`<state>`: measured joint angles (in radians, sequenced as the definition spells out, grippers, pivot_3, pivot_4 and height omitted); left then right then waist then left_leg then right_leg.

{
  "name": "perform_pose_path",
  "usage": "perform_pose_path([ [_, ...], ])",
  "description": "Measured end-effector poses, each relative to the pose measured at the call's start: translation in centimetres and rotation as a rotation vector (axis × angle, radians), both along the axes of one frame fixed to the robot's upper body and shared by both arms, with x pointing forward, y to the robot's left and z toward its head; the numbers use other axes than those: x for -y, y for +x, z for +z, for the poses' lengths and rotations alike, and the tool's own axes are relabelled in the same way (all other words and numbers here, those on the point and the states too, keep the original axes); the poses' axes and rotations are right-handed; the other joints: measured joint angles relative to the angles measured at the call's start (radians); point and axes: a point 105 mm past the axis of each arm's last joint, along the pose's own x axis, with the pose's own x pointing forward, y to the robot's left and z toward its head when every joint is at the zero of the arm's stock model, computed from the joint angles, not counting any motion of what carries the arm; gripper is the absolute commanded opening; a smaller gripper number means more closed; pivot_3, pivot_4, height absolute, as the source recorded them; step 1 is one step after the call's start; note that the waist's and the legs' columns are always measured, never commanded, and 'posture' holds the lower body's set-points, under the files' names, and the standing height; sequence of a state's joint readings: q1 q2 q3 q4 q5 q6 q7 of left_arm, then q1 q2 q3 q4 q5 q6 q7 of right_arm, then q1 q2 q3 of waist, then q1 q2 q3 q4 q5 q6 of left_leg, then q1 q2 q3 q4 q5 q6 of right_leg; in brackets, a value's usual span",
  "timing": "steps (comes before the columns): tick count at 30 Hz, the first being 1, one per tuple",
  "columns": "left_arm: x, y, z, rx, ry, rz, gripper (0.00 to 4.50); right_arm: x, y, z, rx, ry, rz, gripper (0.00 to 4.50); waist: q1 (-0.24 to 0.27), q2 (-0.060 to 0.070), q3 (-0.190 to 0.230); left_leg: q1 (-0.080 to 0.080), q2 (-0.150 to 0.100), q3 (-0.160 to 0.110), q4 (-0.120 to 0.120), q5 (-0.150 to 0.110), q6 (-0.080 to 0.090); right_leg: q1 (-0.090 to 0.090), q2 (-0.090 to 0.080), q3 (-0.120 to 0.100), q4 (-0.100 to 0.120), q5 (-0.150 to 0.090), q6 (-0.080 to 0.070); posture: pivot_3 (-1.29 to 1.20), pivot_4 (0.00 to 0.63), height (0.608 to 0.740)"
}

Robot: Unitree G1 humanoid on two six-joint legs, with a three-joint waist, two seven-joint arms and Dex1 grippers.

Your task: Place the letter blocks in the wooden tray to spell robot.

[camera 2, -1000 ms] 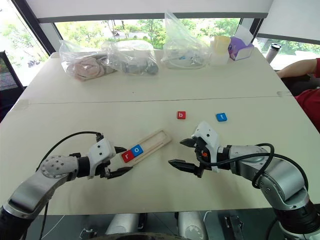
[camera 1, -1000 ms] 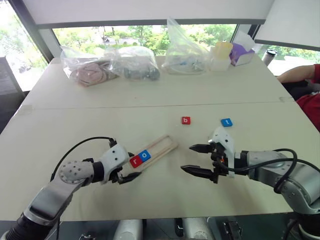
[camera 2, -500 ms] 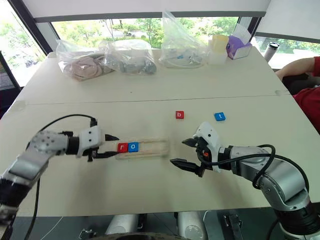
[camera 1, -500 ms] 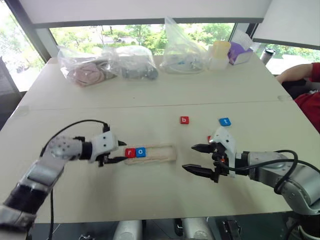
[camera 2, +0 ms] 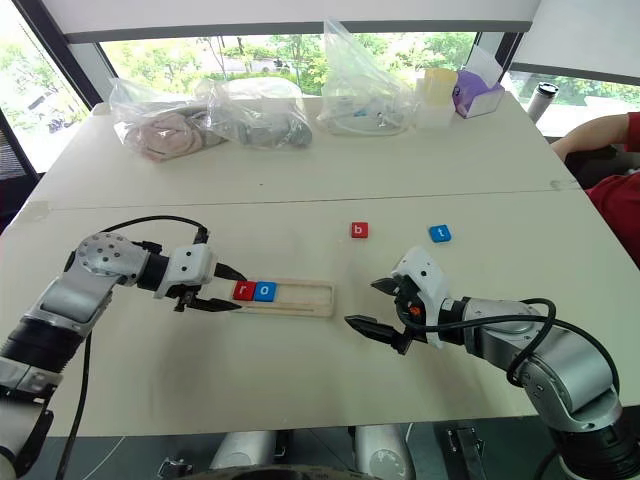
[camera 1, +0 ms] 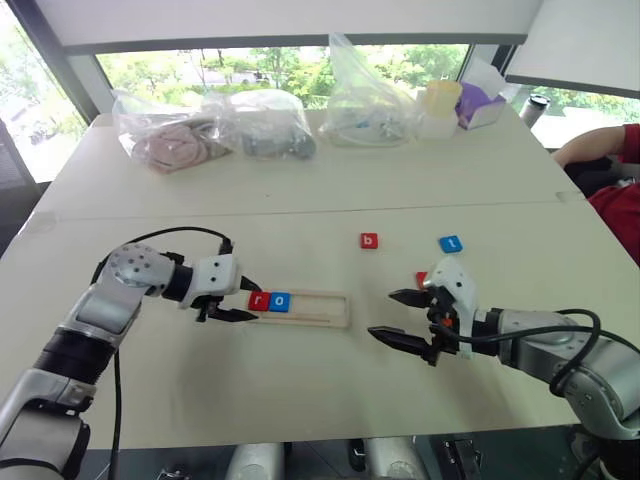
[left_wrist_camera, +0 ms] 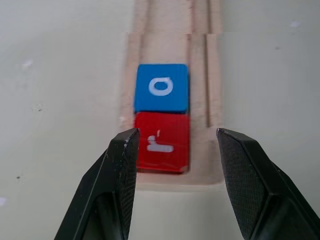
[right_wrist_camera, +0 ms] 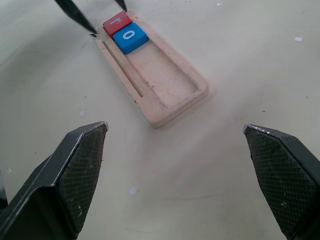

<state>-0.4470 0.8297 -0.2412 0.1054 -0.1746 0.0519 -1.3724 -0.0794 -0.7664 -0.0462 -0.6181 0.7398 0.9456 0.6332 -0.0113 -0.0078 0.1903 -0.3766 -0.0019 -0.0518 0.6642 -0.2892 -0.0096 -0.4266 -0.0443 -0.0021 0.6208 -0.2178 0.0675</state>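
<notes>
Wrist cam: r [left_wrist_camera: 161,142], o [left_wrist_camera: 161,87] in wooden tray [left_wrist_camera: 200,75]; head cam: b [camera 1: 370,241], t [camera 1: 451,244] loose.

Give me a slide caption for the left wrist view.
Left gripper straddling the end of the wooden tray, where red r block and blue o block sit.

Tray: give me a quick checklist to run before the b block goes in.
1. r and o side by side at the tray end: ok.
2. Slot after o free: ok.
3. Left gripper shut on the tray's end, steadying it: ok.
4. Right gripper open and empty: ok.
5. b loose on the table, letter up: ok.
6. Second o located: cannot tell; a red bit peeks out behind the right gripper.
</notes>
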Motion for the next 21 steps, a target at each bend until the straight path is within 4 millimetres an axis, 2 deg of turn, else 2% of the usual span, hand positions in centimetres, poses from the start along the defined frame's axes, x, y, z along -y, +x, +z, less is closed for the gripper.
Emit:
perform_pose_path([
  [4,-0.5,-0.7,0.6,-0.031,-0.007,0.020,2.50,0.1,0.0,0.1,0.003,0.000,-0.001,4.50,0.000,0.000,0.000,0.000,0.000,0.000,0.000,0.000,0.000,0.000,0.000,0.000,0.000,0.000,0.000,0.00,0.150,0.740],
  [7,-0.5,-0.9,0.3,-0.034,-0.009,0.028,2.50,0.1,0.2,0.2,0.011,-0.003,0.000,4.50,0.000,0.000,0.000,0.000,0.000,0.000,0.000,0.000,0.000,0.000,0.000,0.000,0.000,0.000,0.000,0.00,0.150,0.740],
  [8,-0.4,-0.9,0.3,-0.037,-0.015,0.033,3.02,0.0,0.3,0.3,0.014,-0.004,0.001,4.50,0.000,0.000,0.000,0.000,0.000,0.000,0.000,0.000,0.000,0.000,0.000,0.000,0.000,0.000,0.000,0.00,0.150,0.740],
  [9,-0.4,-0.8,0.3,-0.048,-0.019,0.041,3.24,0.0,0.4,0.3,0.017,-0.003,0.006,4.50,0.000,-0.001,0.000,0.000,0.000,0.000,0.000,0.000,0.000,0.000,0.000,0.000,0.000,0.000,0.000,0.00,0.150,0.740],
  [12,-0.6,-0.9,0.6,-0.083,-0.033,0.060,4.47,-0.1,0.4,0.4,0.018,-0.002,0.009,4.50,0.001,-0.001,0.000,0.000,-0.001,0.000,0.000,0.000,0.000,0.000,0.000,0.000,0.000,0.000,0.000,0.00,0.150,0.740],
  [16,-0.6,-0.9,0.9,-0.077,-0.044,0.061,4.47,-0.1,0.4,0.4,0.017,-0.001,0.011,4.50,0.000,-0.001,0.000,0.000,-0.001,0.000,0.000,0.000,0.000,0.000,0.000,0.000,0.000,0.000,0.000,0.00,0.150,0.740],
  [21,-0.8,1.1,1.6,0.001,-0.050,0.082,4.47,-0.2,0.4,0.4,0.016,0.002,0.014,4.50,0.002,-0.001,0.000,0.000,-0.001,0.000,0.000,0.000,0.000,0.000,0.000,0.000,0.000,0.000,0.000,0.00,0.150,0.740],
])
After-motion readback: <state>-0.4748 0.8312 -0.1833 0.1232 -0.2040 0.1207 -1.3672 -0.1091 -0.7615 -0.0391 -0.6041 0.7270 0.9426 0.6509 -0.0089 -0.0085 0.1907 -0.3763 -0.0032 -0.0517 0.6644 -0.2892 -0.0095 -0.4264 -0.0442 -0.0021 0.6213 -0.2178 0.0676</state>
